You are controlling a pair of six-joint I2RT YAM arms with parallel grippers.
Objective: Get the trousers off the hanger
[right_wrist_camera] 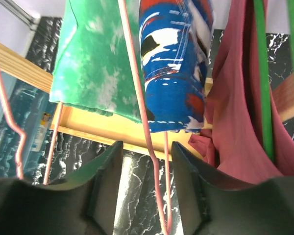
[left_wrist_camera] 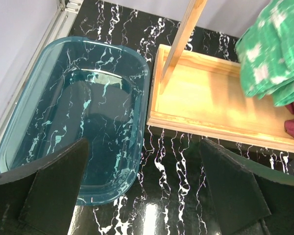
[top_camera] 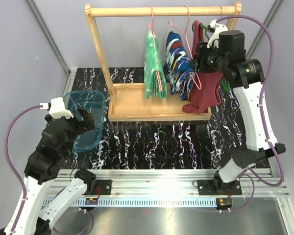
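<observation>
The mottled green-and-white trousers (top_camera: 154,66) hang folded on a pink hanger (top_camera: 160,81) on the wooden rail. The blue patched trousers (top_camera: 179,61) hang on a second pink hanger (top_camera: 192,78) to their right. My right gripper (top_camera: 198,62) is beside the blue pair, in front of the maroon tank top (top_camera: 206,90). In the right wrist view my right gripper (right_wrist_camera: 146,164) is open, and the lower wire of the pink hanger (right_wrist_camera: 157,186) passes between its jaws, below the blue trousers (right_wrist_camera: 174,63) and the green trousers (right_wrist_camera: 95,63). My left gripper (left_wrist_camera: 143,147) is open and empty, high over the tub.
A teal plastic tub (top_camera: 88,120) stands at the left, also seen in the left wrist view (left_wrist_camera: 73,112). The wooden rack's base tray (top_camera: 132,105) lies under the clothes and its slanted post (top_camera: 100,54) rises at the left. The tank top hangs on a green hanger (right_wrist_camera: 264,88).
</observation>
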